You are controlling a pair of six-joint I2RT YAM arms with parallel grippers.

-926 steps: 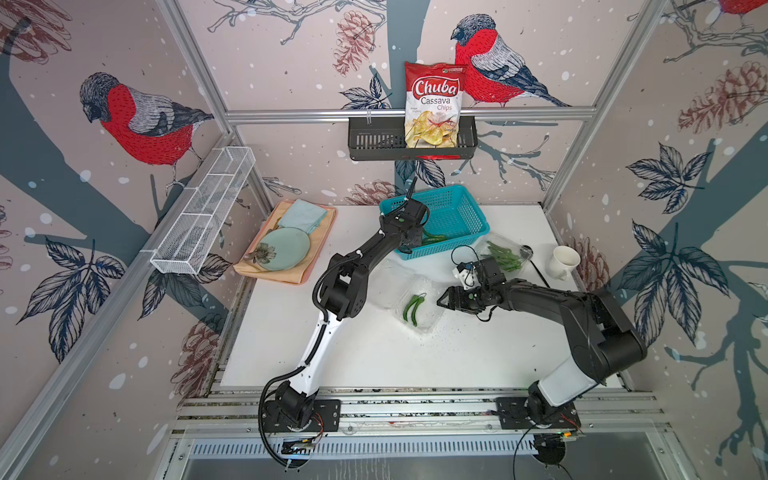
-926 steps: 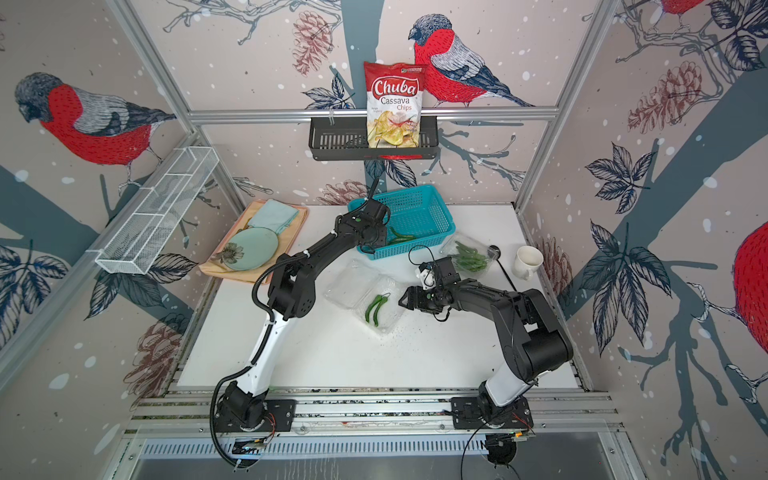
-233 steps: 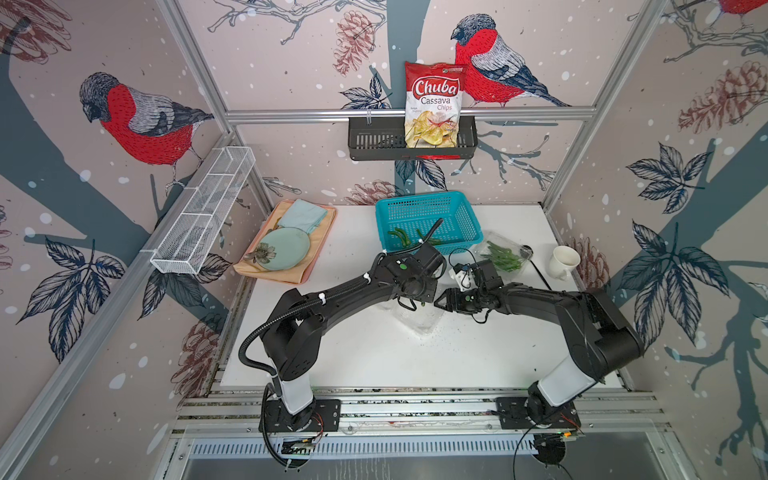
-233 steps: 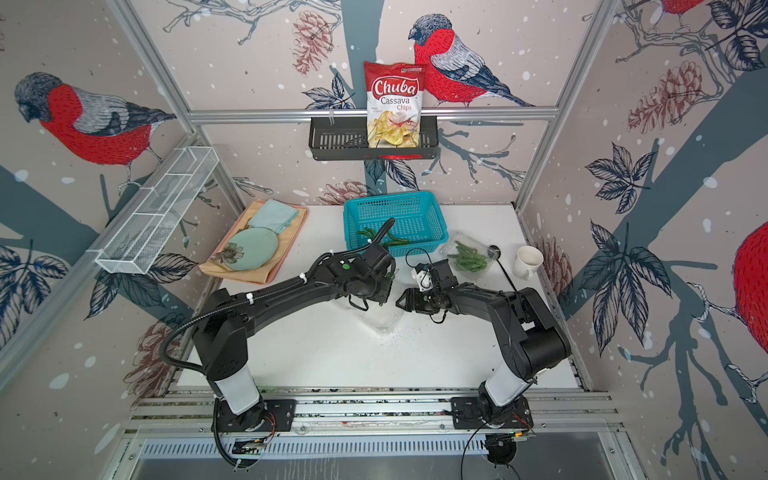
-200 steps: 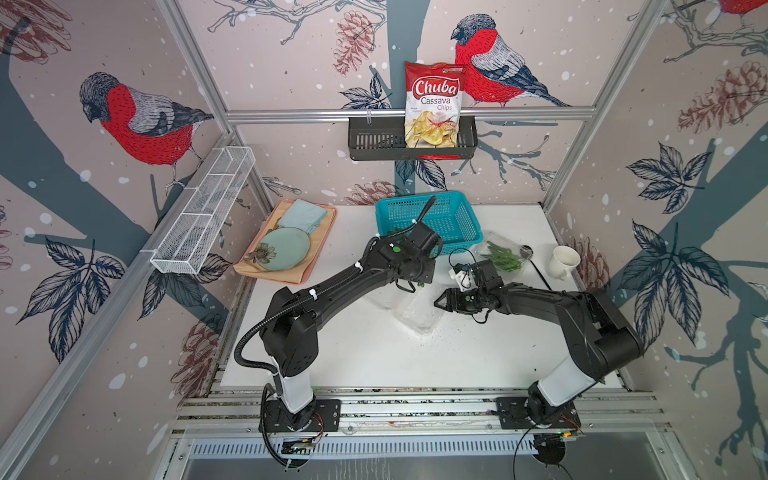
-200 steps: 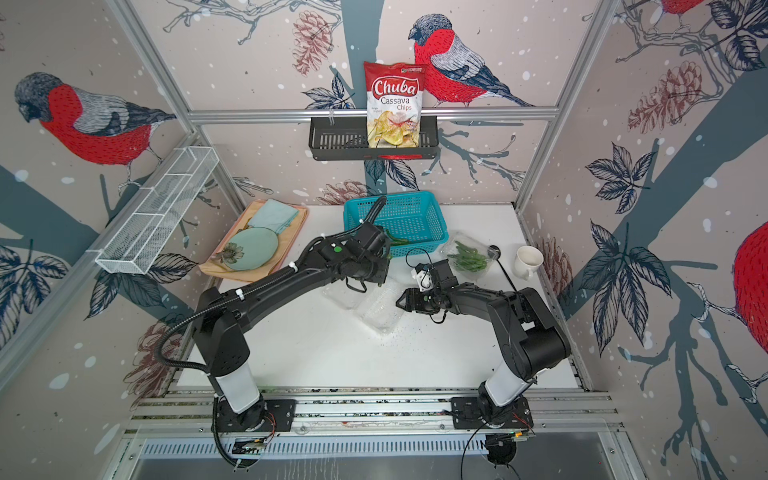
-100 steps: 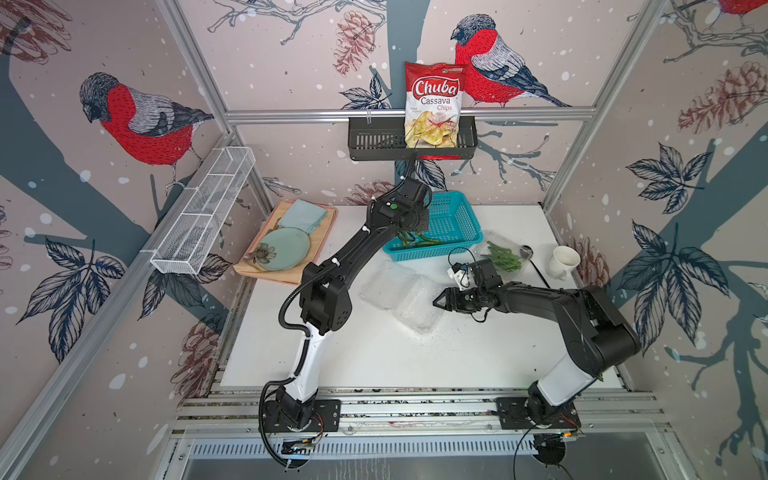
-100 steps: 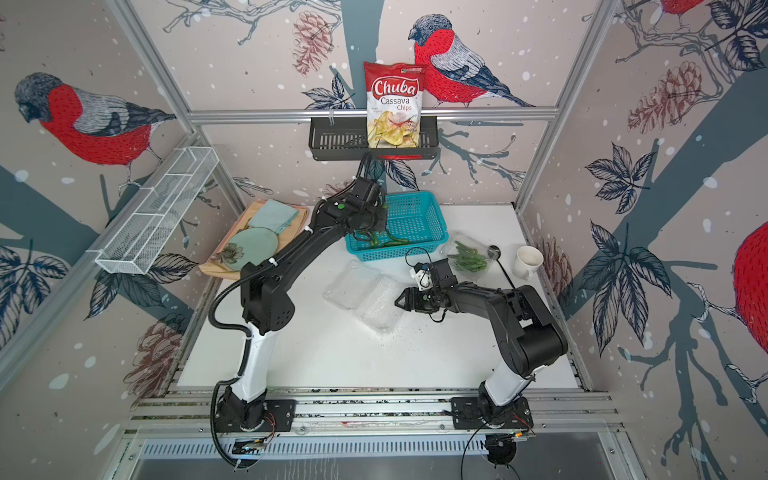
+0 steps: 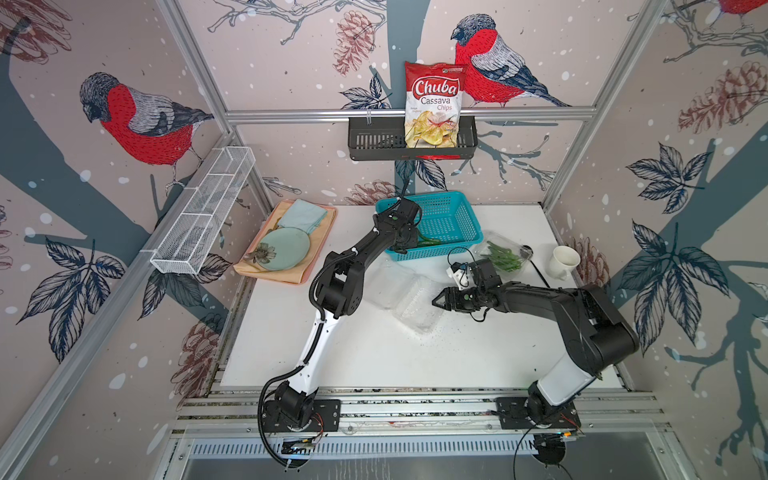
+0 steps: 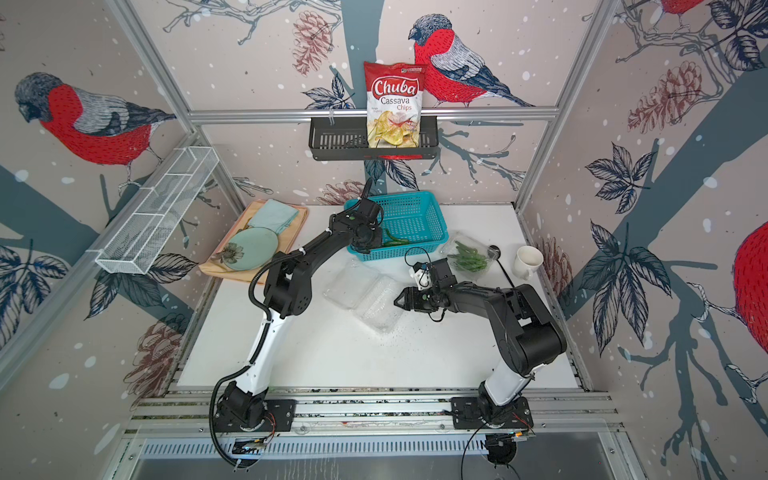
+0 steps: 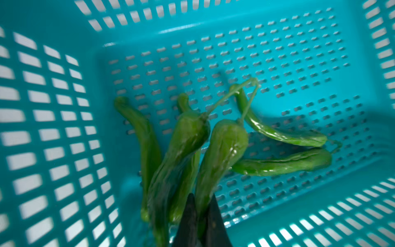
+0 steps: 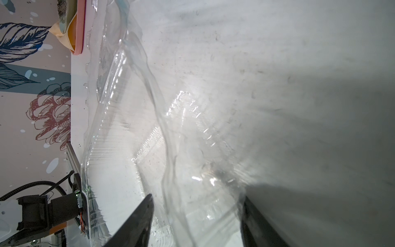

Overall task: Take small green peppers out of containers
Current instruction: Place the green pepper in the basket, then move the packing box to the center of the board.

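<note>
On the white table (image 9: pixel 374 357) both arms are stretched out. The left arm (image 9: pixel 357 253) rises from the near-left rail, folds at the elbow and sends its black forearm toward the far right, with the wrist bent down into the near-left corner of the teal basket (image 9: pixel 451 220). The right arm (image 9: pixel 540 297) climbs from the near-right rail, doubles back at a bulky elbow and lies low and almost level across the table, pointing left. The open container (image 9: pixel 409 305), a clear clamshell, lies spread flat at the centre of the table, just on the near side of the basket. The second container (image 9: pixel 484 249) sits to the basket's right, between it and a white mug (image 9: pixel 563 262). The right gripper (image 9: pixel 435 300) meets the open container's right edge. In the wrist view its jaws stand about half apart with the wavy plastic rim running between them, and whether they pinch it cannot be told. The small green peppers (image 11: pixel 277 164) are split between two places: six show in the basket's near-left part, and a bunch shows through the second container's clear plastic. The left gripper (image 11: pixel 201 198) is all but closed, with the thin end of one of those six caught between its tips and a second, blurred one hanging just beside it.
</note>
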